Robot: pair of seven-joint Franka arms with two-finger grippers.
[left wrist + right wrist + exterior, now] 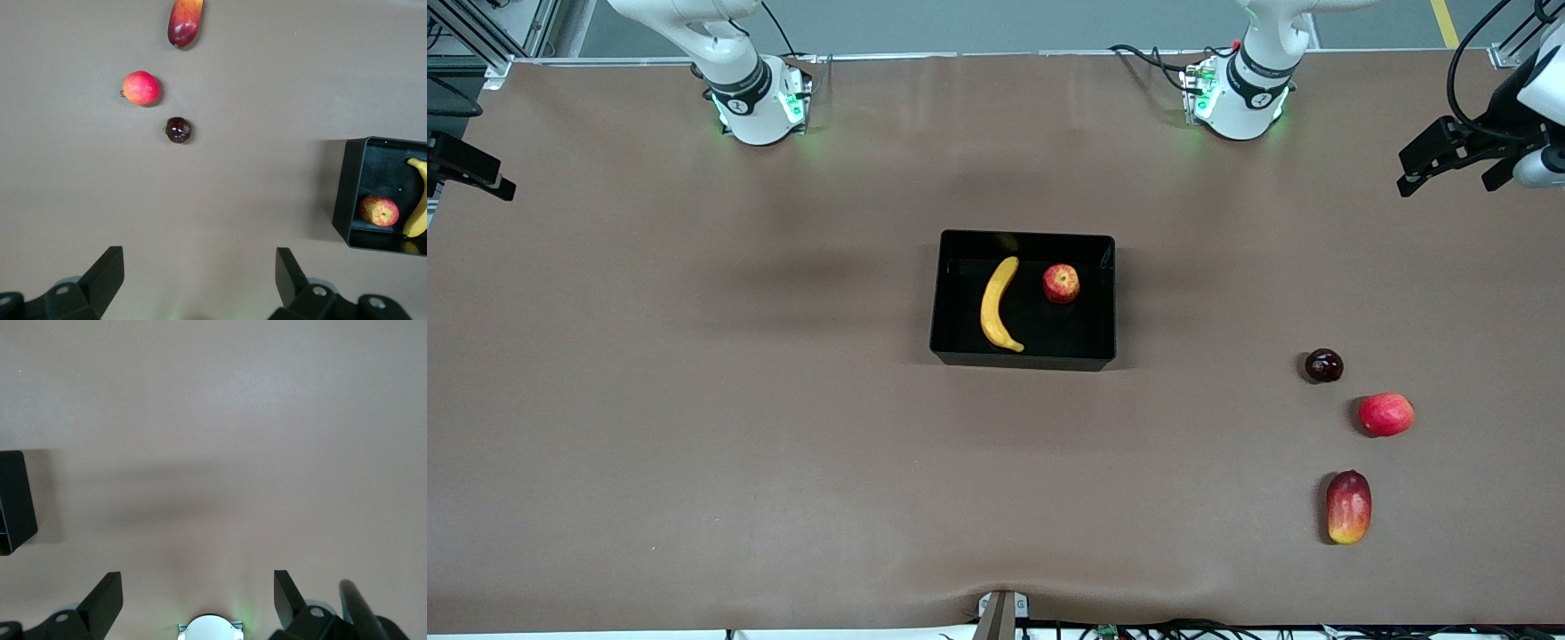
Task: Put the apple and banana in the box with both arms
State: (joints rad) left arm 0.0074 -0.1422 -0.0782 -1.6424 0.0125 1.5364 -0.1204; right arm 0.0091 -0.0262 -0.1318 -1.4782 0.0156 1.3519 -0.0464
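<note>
The black box (1023, 360) stands in the middle of the table. The yellow banana (996, 305) lies inside it, toward the right arm's end. The red-and-yellow apple (1061, 283) sits inside it beside the banana. Box (343, 193), apple (379, 211) and banana (417, 207) also show in the left wrist view. My left gripper (199, 257) is open and empty, high over bare table at the left arm's end, well away from the box. My right gripper (197, 580) is open and empty, over bare table near its own base (210, 628). A corner of the box (13, 500) shows in the right wrist view.
Three other fruits lie on the table toward the left arm's end, nearer the front camera than the box: a small dark maroon fruit (1323, 365), a pinkish-red fruit (1385, 414) and a red-and-yellow mango (1348, 507). They also show in the left wrist view.
</note>
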